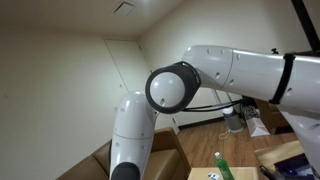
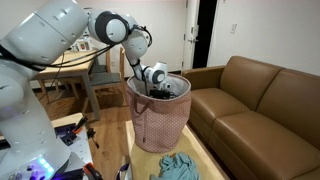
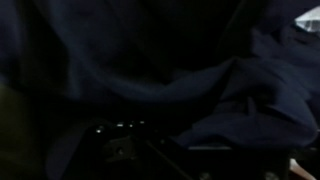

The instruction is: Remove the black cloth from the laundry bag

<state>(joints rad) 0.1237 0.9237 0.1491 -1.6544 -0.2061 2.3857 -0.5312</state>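
Note:
The laundry bag [image 2: 160,125] is a pink patterned basket standing upright in front of the sofa. My gripper [image 2: 160,92] reaches down inside its mouth, so its fingers are hidden below the rim. The black cloth [image 3: 170,70] fills the wrist view as dark folded fabric very close to the camera. My gripper's black body shows at the bag's opening [image 2: 172,90]. The wrist view is too dark to show the jaws or whether they hold the cloth.
A brown leather sofa [image 2: 260,100] stands beside the bag. A teal cloth [image 2: 178,166] lies on the wooden table in front of the bag. A wooden chair and desk [image 2: 100,80] stand behind. In an exterior view the arm [image 1: 200,85] blocks most of the scene.

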